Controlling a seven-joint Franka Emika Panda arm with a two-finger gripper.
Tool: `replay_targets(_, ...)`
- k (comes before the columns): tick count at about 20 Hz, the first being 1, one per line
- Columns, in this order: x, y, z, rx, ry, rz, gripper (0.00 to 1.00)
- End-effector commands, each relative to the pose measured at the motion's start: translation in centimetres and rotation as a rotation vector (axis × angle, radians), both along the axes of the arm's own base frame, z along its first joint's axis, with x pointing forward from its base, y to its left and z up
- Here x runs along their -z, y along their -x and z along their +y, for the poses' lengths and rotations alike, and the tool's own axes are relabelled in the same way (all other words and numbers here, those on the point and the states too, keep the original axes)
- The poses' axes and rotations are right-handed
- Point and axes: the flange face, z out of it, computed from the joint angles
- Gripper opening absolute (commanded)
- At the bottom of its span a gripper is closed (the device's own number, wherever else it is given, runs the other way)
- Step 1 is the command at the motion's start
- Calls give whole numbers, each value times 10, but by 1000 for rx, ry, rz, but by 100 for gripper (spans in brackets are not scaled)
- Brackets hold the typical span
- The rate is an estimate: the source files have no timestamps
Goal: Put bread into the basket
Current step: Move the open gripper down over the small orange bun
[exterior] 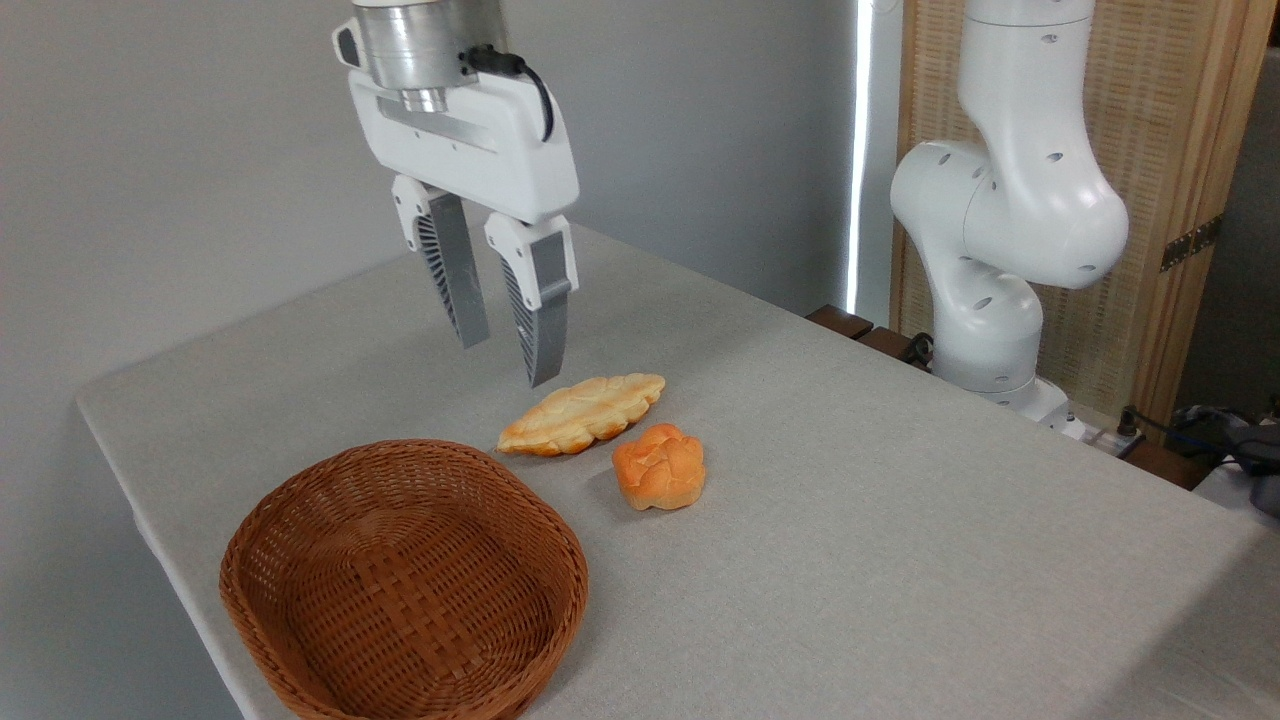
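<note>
Gripper (507, 363) above the table (900, 520), fingers fully parted, holding nothing, bread (659, 466) lower right of it, basket (404, 583) lower left, well apart

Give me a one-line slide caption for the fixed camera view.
Open claw hangs above the table, with the bun and leaf-shaped bread beside an empty basket.

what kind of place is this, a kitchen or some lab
Most likely a robotics lab or test room, not a kitchen. A white robot arm is mounted beside a plain cloth-covered table, its pincer hangs open above staged items, two breads and a basket, and the walls are bare.
</note>
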Motion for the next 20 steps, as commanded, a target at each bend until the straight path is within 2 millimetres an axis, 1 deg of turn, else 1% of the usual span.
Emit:
replay_targets(1, 21, 43, 0, 84, 8, -38, 100)
replay_targets(2, 26, 54, 0, 142, 4, -32, 100)
replay_targets(5, 37, 66, 2, 195, 1, -11, 100)
replay_targets(6, 46, 74, 3, 211, 0, 8, 100)
replay_targets(7, 53, 77, 3, 219, 0, 18, 100)
replay_targets(9, 74, 84, 0, 236, 0, 12, 100)
replay_targets(10, 78, 85, -1, 239, -1, 8, 100)
replay_targets(11, 88, 86, -2, 241, -1, 6, 100)
replay_targets(14, 107, 91, -15, 269, 0, 15, 100)
replay_targets(20, 131, 97, -20, 260, 41, 29, 100)
